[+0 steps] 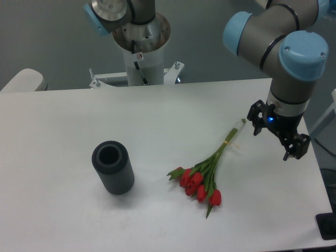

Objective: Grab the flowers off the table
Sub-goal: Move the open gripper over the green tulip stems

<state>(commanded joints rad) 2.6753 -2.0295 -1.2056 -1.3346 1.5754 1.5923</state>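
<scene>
The flowers (pixel 206 176), a small bunch of red tulips with long green stems tied by a pale band, lie flat on the white table (pixel 63 210), heads toward the front, stem ends pointing back right. My gripper (pixel 277 137) hangs at the right side of the table, just right of the stem tips and apart from them. Its two black fingers are spread and hold nothing.
A dark grey ribbed cylinder (pixel 113 167) stands on the left part of the table, its hollow top open. The arm's base column (pixel 140 52) stands behind the far edge. The table's right edge lies close to the gripper.
</scene>
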